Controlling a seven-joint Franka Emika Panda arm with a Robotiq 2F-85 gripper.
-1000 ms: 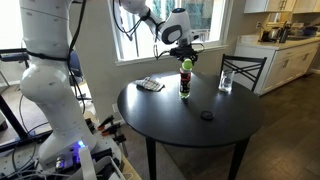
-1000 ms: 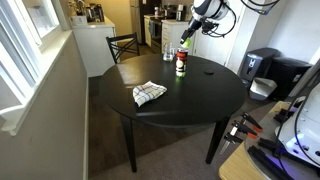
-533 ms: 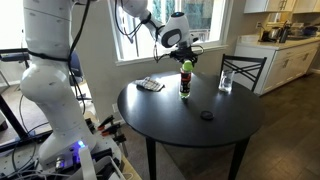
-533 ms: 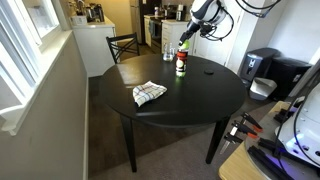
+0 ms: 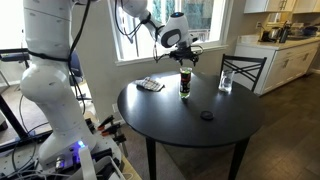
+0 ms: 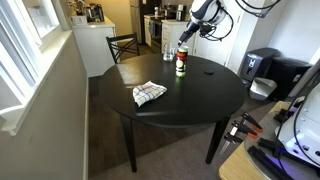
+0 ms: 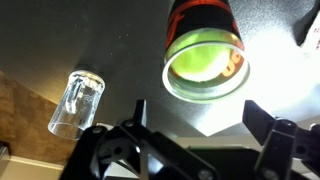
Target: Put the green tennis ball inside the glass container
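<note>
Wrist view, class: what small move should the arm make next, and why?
Probably raise the gripper straight up, clear of the glass container: the green tennis ball already sits inside its rim, and the jaws stand open, holding nothing.

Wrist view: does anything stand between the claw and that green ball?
Nothing visible does. The green tennis ball already sits inside the glass container, seen straight down through its open mouth, with the open claw hanging above it. The clear drinking glass stands off to one side.
</note>
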